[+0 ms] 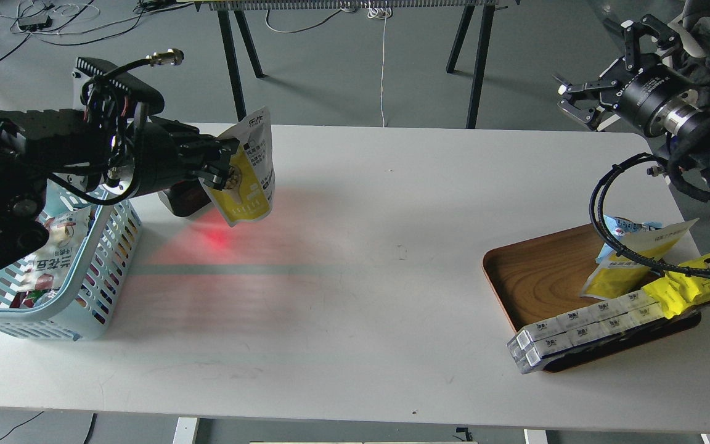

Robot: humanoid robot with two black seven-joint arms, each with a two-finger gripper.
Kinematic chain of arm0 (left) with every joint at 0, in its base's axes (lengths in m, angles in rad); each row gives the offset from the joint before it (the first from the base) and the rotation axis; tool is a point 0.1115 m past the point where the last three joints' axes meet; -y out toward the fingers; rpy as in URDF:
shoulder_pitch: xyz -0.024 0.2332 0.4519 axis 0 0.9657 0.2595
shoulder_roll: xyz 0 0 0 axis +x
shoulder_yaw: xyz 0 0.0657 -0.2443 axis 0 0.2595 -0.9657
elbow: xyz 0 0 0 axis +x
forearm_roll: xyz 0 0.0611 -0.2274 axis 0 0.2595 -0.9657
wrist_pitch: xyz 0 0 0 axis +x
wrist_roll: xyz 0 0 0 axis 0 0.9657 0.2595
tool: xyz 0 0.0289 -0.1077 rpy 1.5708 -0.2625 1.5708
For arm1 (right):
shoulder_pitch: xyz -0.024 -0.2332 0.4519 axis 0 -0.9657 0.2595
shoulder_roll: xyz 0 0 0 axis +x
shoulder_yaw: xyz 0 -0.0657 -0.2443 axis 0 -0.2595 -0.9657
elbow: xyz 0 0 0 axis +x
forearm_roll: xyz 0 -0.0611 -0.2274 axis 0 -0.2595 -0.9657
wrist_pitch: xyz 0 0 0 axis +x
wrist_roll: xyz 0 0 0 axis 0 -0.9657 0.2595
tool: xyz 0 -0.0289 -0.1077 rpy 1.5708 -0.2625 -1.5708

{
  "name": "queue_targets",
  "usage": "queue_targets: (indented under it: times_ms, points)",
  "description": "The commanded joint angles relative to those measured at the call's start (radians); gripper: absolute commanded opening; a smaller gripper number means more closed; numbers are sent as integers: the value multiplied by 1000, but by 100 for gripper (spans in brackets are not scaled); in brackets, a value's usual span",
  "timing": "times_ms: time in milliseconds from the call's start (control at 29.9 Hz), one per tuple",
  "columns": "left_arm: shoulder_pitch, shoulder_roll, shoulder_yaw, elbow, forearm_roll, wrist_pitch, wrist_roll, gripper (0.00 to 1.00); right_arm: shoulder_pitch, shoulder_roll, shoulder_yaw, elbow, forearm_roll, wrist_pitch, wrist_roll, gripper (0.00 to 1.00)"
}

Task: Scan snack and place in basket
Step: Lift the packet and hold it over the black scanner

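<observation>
My left gripper [222, 169] is shut on the snack [248, 172], a flat pouch with a white printed top and a yellow lower part. It hangs upright above the table, right in front of the black scanner [183, 198], which casts red light on the tabletop. The light blue basket [108, 259] stands at the left table edge, below my left arm, with several packets inside. My right gripper [583, 102] is open and empty, held high above the table's far right corner.
A brown wooden tray [540, 277] at the right holds a yellow pouch, a light-blue packet behind it, a bright yellow packet with a cartoon face [697, 277] and white boxes [583, 327]. A black cable [607, 231] loops over the tray.
</observation>
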Motion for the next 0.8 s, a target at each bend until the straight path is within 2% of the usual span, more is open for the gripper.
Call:
queue_targets:
  times_ms: [0,401,769]
  points:
    - [-9,-6,2,0,3,0,9,0,0,5,0,-1,0,0,1,96]
    - [-11,-13,1,1,32,0,82,0,0,5,0,-1,0,0,-1,96]
    - [-6,-60,4,12,78,0,114,0,2,5,0,-1,0,-2,1,96]
